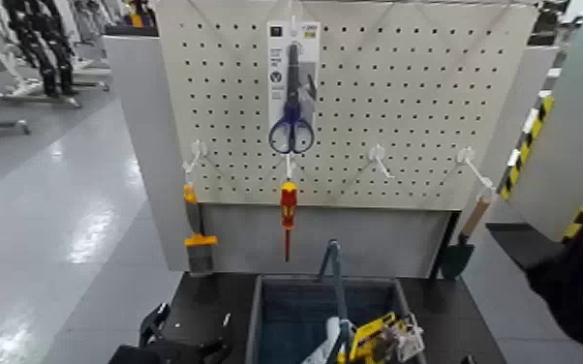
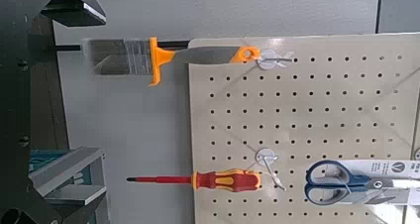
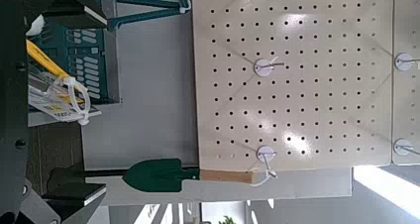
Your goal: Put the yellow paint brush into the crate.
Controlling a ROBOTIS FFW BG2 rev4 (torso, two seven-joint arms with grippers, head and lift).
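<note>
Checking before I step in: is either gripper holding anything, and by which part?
Neither: the left gripper is open below the brush; the right gripper's jaws are empty.

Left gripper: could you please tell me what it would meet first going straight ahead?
Probably the grey panel below the pegboard; the left gripper seems aimed between paint brush and screwdriver, though depth is unclear.

Scissors (image 1: 292,111) hang up top on the pegboard (image 1: 392,92), the red-and-yellow screwdriver (image 1: 288,208) dangles at its lower edge, and the yellow paint brush (image 1: 199,232) hangs by its lower left corner!
</note>
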